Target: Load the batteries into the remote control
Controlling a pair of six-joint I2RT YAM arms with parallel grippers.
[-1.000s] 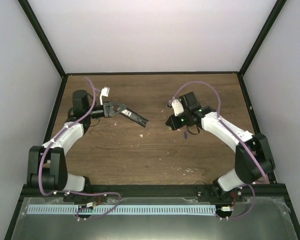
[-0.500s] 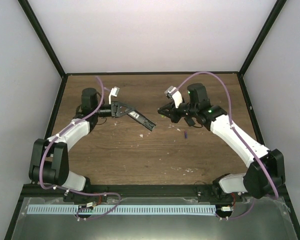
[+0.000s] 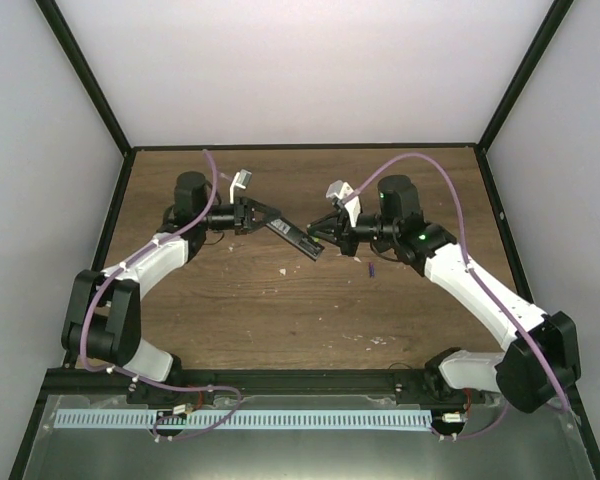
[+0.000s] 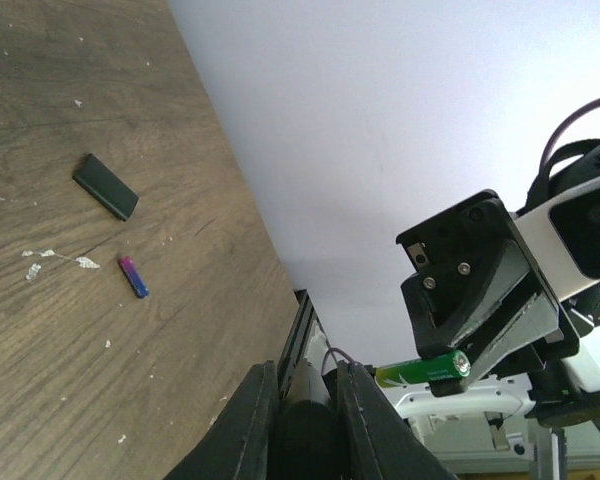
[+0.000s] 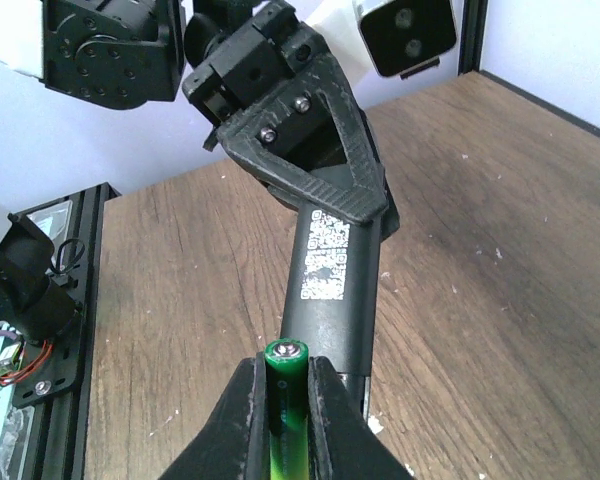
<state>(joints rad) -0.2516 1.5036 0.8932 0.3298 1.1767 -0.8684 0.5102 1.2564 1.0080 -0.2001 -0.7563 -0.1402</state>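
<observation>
My left gripper (image 3: 270,222) is shut on the remote control (image 3: 298,238), a slim black bar held above the table and slanting towards the right arm. In the left wrist view the remote (image 4: 305,430) sits between the left gripper's (image 4: 308,385) fingers. My right gripper (image 5: 285,370) is shut on the green battery (image 5: 285,390), whose metal tip points at the remote's (image 5: 335,290) near end, very close to it. The green battery (image 4: 420,370) also shows in the left wrist view. The purple battery (image 3: 371,268) lies flat on the wooden table (image 3: 280,320), also seen as a purple battery (image 4: 133,277).
A small flat black piece (image 4: 105,186) lies on the table near the purple battery. Pale crumbs (image 4: 55,260) are scattered on the wood. Black frame posts (image 3: 500,110) and white walls enclose the table on three sides.
Both arms have swung in towards the table's middle. The remote's free end and the green battery, far apart a second ago, now nearly meet. The purple battery has stayed on the table.
</observation>
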